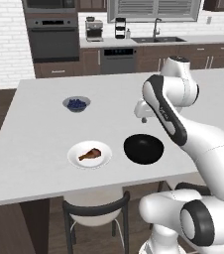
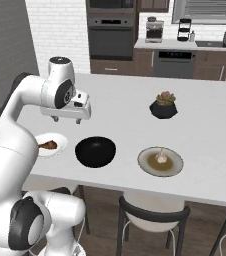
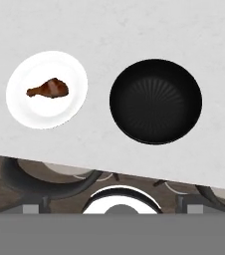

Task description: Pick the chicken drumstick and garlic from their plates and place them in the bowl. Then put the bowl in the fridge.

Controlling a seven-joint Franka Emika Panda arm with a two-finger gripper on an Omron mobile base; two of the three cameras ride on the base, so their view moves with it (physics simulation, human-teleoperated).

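Pale island counter [image 1: 39,149] carrying the task's items in a row along its near edge, evidently laid out so that both foods sit within short reach of their container. Robot arm raised above the counter, its gripper [image 2: 67,119] pointing downward over the space behind the bowl, jaws spread wide and holding nothing; judged a survey pose taken ahead of the first pick, neither food having been moved yet. Glossy black bowl [image 3: 156,101], round, empty, about as wide as the plates, standing between them near the counter edge. White plate [image 3: 20,104] just beside the bowl toward the robot's left, bearing the chicken drumstick [image 3: 49,89]: reddish-brown, fat at one end and tapering to a thin bone tip, lying flat near the plate's centre. Grey-rimmed plate with tan centre [image 2: 147,167] on the bowl's other side, bearing the garlic [image 2: 161,158], a small pale bulb with a pinkish tinge, smaller than the drumstick. Farther back, apart from the row: faceted dark succulent pot [image 2: 163,107] and small bowl of blueberries [image 1: 76,104]
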